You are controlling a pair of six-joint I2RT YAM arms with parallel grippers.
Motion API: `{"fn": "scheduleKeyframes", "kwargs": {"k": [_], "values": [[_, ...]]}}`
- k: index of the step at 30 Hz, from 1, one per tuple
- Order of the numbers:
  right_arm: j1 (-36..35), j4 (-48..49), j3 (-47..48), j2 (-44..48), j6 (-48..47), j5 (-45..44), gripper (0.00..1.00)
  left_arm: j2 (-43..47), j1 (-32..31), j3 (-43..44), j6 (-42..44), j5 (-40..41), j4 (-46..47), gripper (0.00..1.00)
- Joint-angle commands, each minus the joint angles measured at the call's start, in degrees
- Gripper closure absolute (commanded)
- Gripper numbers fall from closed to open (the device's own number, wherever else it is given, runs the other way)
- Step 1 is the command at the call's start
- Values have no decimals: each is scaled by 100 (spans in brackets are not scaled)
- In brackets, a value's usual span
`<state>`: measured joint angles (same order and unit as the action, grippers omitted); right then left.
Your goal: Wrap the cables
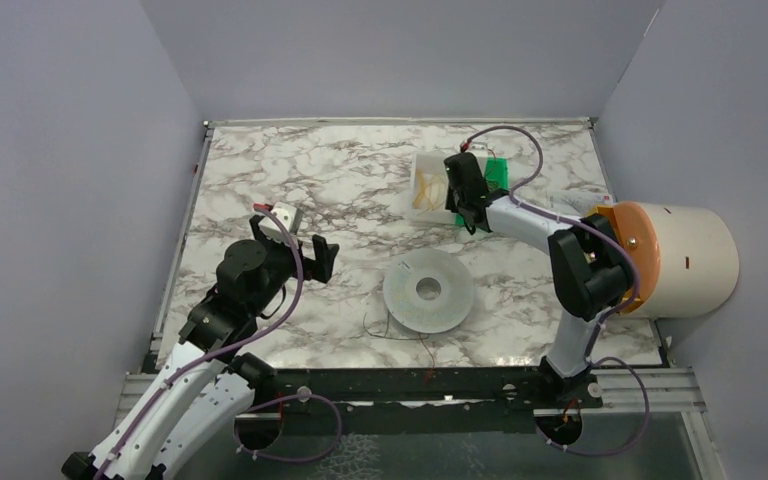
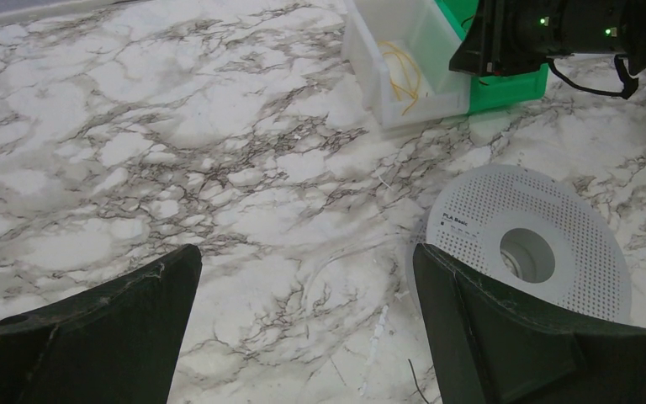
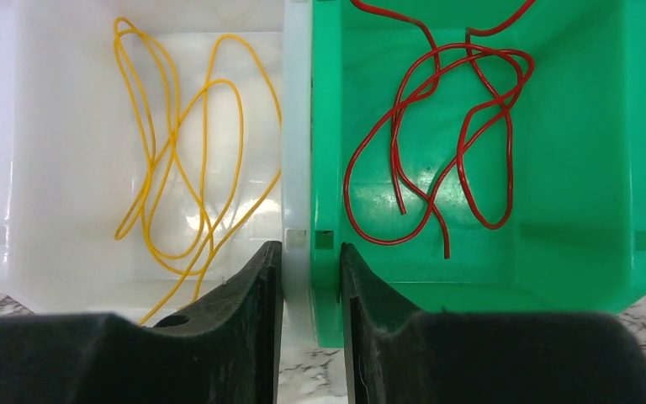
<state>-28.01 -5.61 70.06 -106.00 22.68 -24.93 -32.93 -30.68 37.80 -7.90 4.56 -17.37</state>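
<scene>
Top view: this looks like the pick step, with no winding started. The spool (image 1: 428, 291) is lying flat mid-table (image 1: 290, 170), bare as far as I can tell. The right fingers (image 1: 463, 185) are hanging over the white bin (image 1: 422, 170) and green bin (image 1: 498, 170), at the spool's 1 o'clock. The left fingers (image 1: 322, 258) are waiting at its 9 o'clock, apart from it. Thin dark strands (image 1: 392, 337) are lying at its 6 o'clock, near the table's near edge. A white-and-orange drum (image 1: 680, 260) is crowding the right elbow at 3 o'clock.

Left wrist: the fingers (image 2: 160, 295) are gaping wide, holding nothing. The spool (image 2: 530, 244) is at 3 o'clock with open table ahead, so there's plenty of room.

Right wrist: a yellow cable (image 3: 177, 143) is looping in the white bin (image 3: 50, 168) at 10 o'clock. A red cable (image 3: 471, 143) is tangling in the green bin (image 3: 572, 168) at 1 o'clock. The fingers (image 3: 261, 278) are sitting nearly together, with the bins' adjoining walls showing in the slit. Can't tell if they're pinching or hovering.

My read on the next move: sidestepping off that divider, opening up, and dropping onto one loop. The bin walls are limiting side travel.
</scene>
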Motion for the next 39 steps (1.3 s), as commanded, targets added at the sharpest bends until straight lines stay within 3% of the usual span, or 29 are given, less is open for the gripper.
{"fn": "scheduleKeyframes", "kwargs": {"k": [1, 7, 12, 16, 20, 27, 35, 39], "values": [[326, 473, -342, 365, -385, 120, 99, -31, 43, 82, -32, 67, 10, 1], [575, 552, -541, 382, -583, 477, 92, -108, 43, 88, -18, 91, 7, 1], [579, 532, -494, 399, -631, 591, 64, -151, 44, 87, -2, 124, 9, 1], [578, 444, -478, 642, -588, 519, 53, -170, 44, 87, -1, 133, 14, 1], [577, 216, -341, 952, -675, 360, 49, -169, 44, 96, -5, 142, 11, 1], [569, -111, 91, 1350, -824, 1145, 45, -223, 62, 105, 8, 95, 27, 1], [554, -472, 778, 745, -694, 1928, 45, -194, 77, 107, 8, 76, 39, 1], [563, -551, 1042, 223, -493, 1902, 50, -146, 79, 98, 7, 88, 26, 1]]}}
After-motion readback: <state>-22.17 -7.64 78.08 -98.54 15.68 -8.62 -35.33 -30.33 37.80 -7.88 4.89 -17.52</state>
